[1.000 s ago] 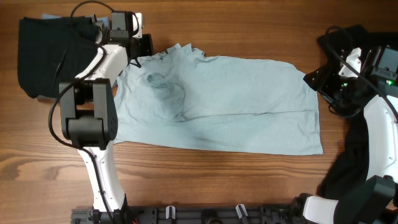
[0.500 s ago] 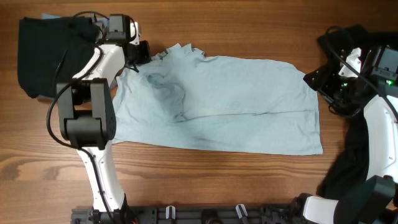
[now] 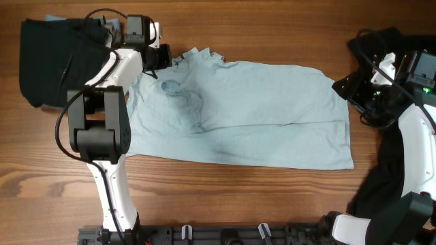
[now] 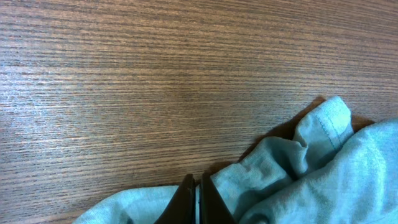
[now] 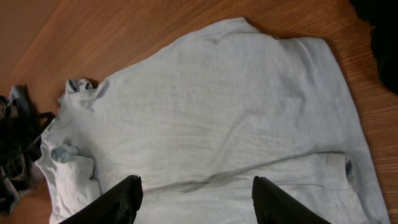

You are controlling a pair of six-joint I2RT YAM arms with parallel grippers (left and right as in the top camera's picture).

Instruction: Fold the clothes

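The pale light-blue T-shirt (image 3: 238, 112) lies spread across the middle of the table, folded lengthways, its collar end rumpled at the left. My left gripper (image 3: 162, 56) is at that collar end, low on the table. In the left wrist view its fingers (image 4: 197, 199) are pressed together with a sliver of the blue fabric (image 4: 311, 174) between them. My right gripper (image 3: 344, 87) hovers at the shirt's right edge. Its fingers (image 5: 196, 199) stand wide apart above the shirt (image 5: 205, 106) with nothing between them.
A black garment (image 3: 51, 61) lies bunched at the far left, behind the left arm. Another black cloth (image 3: 388, 170) is heaped at the right edge under the right arm, and its corner shows in the right wrist view (image 5: 382, 37). Bare wood runs along the front.
My left gripper shifted slightly left and down along the collar edge, then came back right, nudging the rumpled fabric there. The right arm has stayed still.
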